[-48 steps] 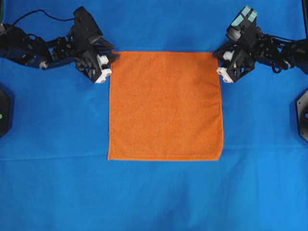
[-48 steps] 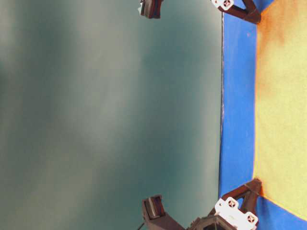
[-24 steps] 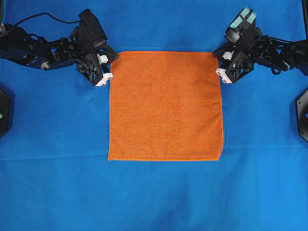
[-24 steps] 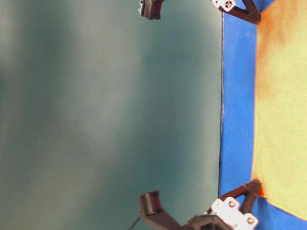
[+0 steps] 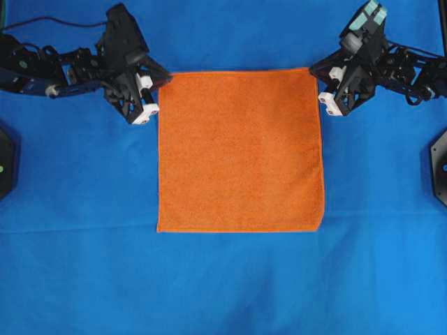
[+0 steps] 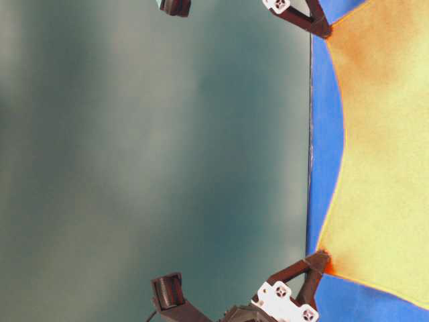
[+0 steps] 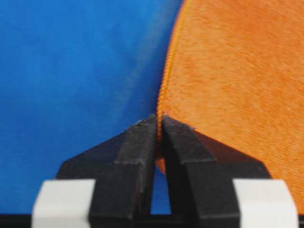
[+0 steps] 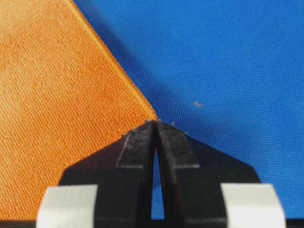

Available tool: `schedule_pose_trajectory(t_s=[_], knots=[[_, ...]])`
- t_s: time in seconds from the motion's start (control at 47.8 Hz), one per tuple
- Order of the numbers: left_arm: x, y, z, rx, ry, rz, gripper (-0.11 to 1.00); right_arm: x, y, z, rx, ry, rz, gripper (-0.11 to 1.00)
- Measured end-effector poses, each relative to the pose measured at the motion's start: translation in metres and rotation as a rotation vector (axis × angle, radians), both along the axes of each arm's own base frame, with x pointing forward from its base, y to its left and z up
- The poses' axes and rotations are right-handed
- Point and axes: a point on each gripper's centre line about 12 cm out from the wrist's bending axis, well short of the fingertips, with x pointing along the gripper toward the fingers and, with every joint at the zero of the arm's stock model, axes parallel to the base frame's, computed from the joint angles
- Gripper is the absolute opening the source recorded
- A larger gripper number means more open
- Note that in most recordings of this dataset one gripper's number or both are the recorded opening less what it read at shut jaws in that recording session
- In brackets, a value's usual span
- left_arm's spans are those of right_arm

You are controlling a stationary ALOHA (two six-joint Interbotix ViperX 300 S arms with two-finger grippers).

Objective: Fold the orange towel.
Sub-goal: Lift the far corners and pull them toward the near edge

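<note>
The orange towel [image 5: 240, 150] is spread square on the blue table cloth [image 5: 223, 286], its far edge lifted off the cloth. My left gripper [image 5: 163, 77] is shut on the towel's far left corner; the left wrist view shows the hem [image 7: 164, 85] pinched between the black fingertips of the left gripper [image 7: 159, 118]. At the far right corner, my right gripper [image 5: 314, 70] is shut on the towel, with the corner tip [image 8: 151, 114] caught at the tips of the right gripper [image 8: 156, 122]. The table-level view shows the towel [image 6: 382, 147] raised between both grippers.
Black arm bases [image 5: 438, 164] stand at the left and right edges of the overhead view. The blue table cloth stretches wide in front of the towel. The table's far edge [image 6: 310, 134] shows in the table-level view.
The left gripper closed on its corner. Both grippers then rose and drew the towel's far edge up and slightly back.
</note>
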Motion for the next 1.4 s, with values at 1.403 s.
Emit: schedule_pose_trajectory(t_s=[1.403], knots=[[0.001, -0.217, 0.003, -0.242, 0.119, -0.453, 0.03, -0.011, 0.198, 0.018, 0.325, 0.036, 0.458, 0.01]])
